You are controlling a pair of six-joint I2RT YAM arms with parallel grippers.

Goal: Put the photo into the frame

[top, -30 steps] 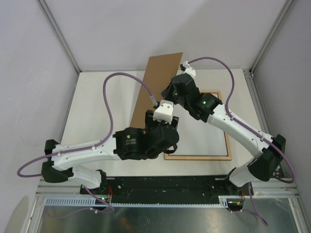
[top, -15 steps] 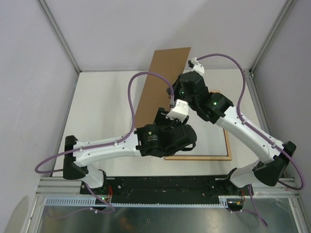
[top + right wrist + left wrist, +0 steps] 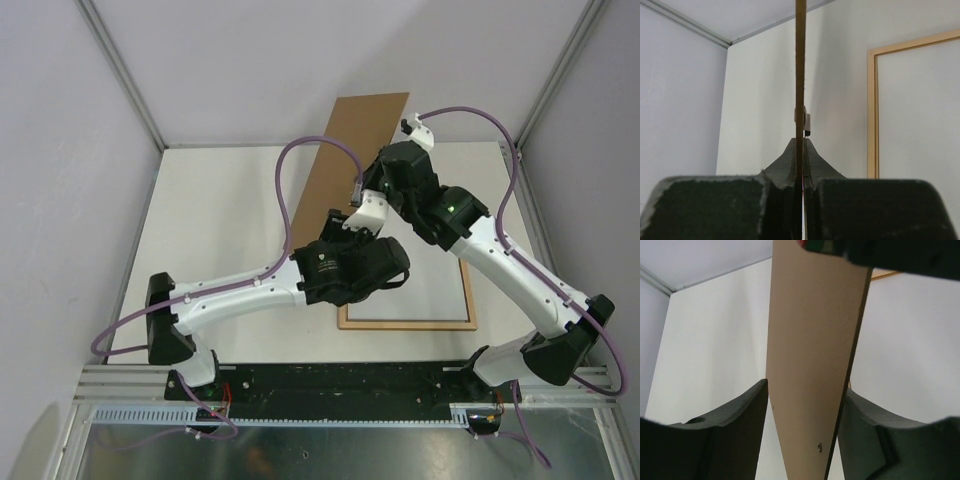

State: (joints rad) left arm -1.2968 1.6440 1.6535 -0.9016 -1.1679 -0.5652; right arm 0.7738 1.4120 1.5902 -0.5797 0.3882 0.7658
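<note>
The frame (image 3: 410, 323) lies flat on the table at the right, pale wood side up; one of its rails shows in the right wrist view (image 3: 871, 110). The area inside it is plain white, and no coastline print shows in any view. A plain brown backing board (image 3: 352, 140) is held up on edge over the table's back middle. My right gripper (image 3: 800, 142) is shut on the board's thin edge (image 3: 800, 60). My left gripper (image 3: 806, 387) is open, its fingers on either side of the tilted board (image 3: 815, 340). In the top view both grippers (image 3: 350, 222) (image 3: 368, 185) meet at the board.
White table (image 3: 220, 230) with grey walls and metal corner posts (image 3: 125, 75) around it. A small metal clip (image 3: 807, 122) sits on the board's face. The arms' purple cables (image 3: 300, 160) loop above the table.
Both arms have reached farther back and to the right, carrying the backing board with them. The frame has not moved.
</note>
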